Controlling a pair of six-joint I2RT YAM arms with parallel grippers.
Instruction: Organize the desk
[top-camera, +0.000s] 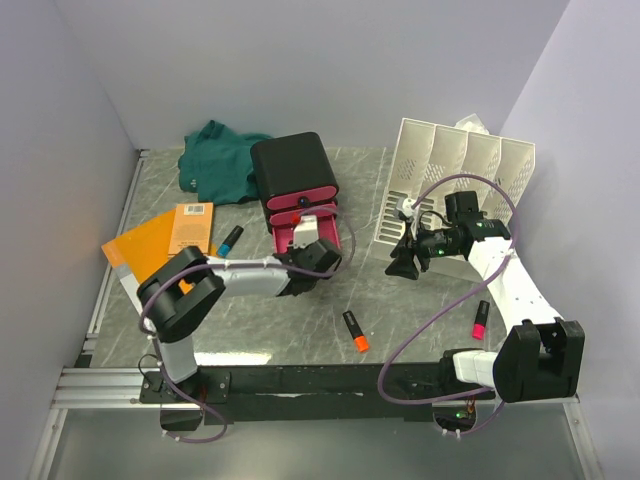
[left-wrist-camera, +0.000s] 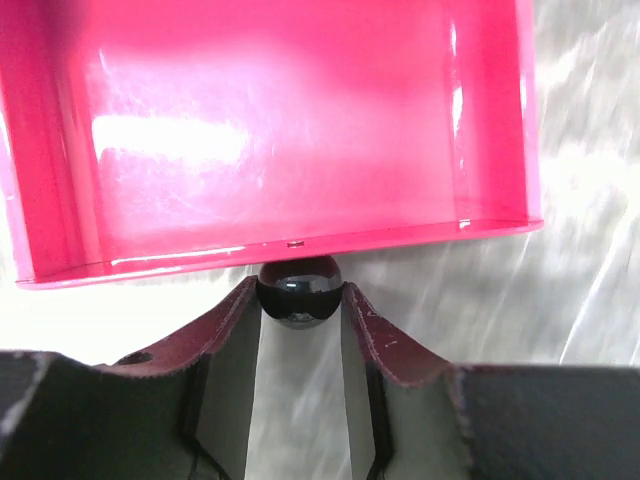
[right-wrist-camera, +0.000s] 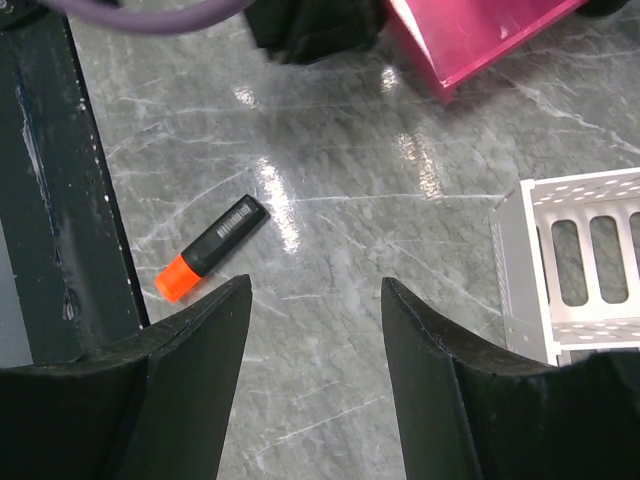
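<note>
The grey-green marble desk (top-camera: 250, 320) carries a black drawer box (top-camera: 292, 168) whose lower pink drawer (top-camera: 300, 232) is pulled out. My left gripper (top-camera: 312, 256) is at the drawer's front. In the left wrist view the left gripper (left-wrist-camera: 299, 292) is shut on the drawer's round black knob (left-wrist-camera: 299, 300), below the empty pink drawer tray (left-wrist-camera: 270, 130). My right gripper (top-camera: 405, 262) hangs open and empty above the desk in front of the white file rack (top-camera: 455, 180). In the right wrist view the right gripper (right-wrist-camera: 315, 295) stands over bare desk (right-wrist-camera: 350, 180).
A black marker with an orange cap (top-camera: 355, 331) lies near the front edge and shows in the right wrist view (right-wrist-camera: 212, 247). A pink marker (top-camera: 481, 319) lies at right, a blue-capped marker (top-camera: 231, 238) by an orange notebook (top-camera: 165, 240). A green cloth (top-camera: 220, 160) lies at the back.
</note>
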